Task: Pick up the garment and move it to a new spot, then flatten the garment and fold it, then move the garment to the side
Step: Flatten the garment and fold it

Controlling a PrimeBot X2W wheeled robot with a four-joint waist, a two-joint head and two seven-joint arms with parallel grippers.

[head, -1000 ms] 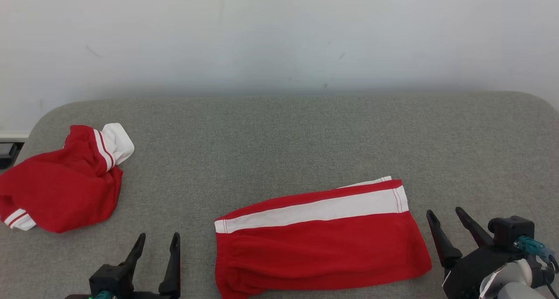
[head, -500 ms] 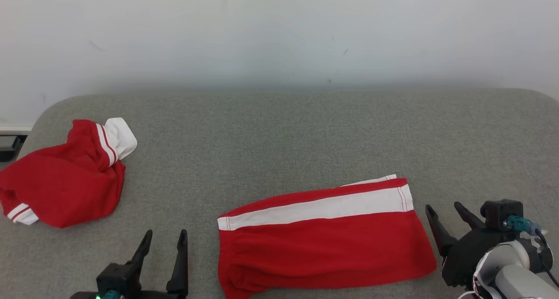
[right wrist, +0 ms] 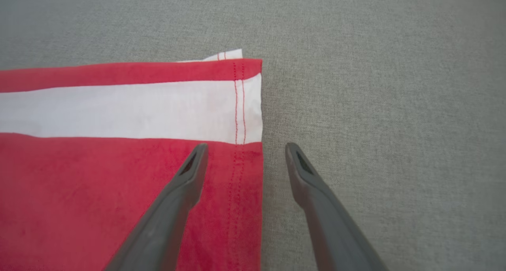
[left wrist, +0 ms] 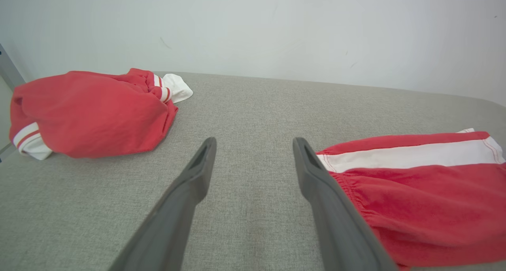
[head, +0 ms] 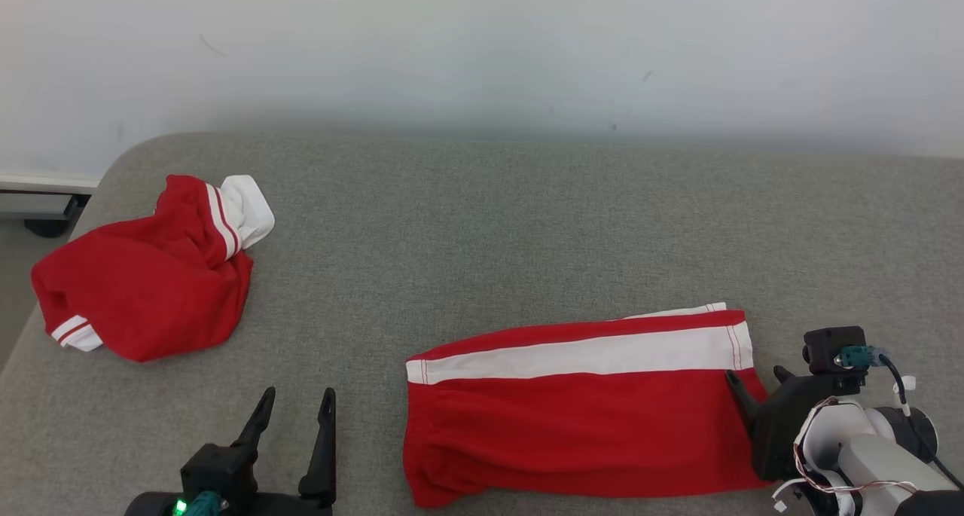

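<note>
Garment (right wrist: 110,164) hem straddled by spread right gripper (right wrist: 246,147).

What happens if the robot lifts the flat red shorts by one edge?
The flat red shorts are thin cloth in loose layers, so they would probably droop and unfold. They look light, and the woven grey surface may grip them when pushed.

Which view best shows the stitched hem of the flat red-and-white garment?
The right wrist view: the hem is close, its double stitching readable, with the open right pincer straddling it. The head view shows it small, partly behind that pincer. The left wrist view catches it at the frame's right edge.
</note>
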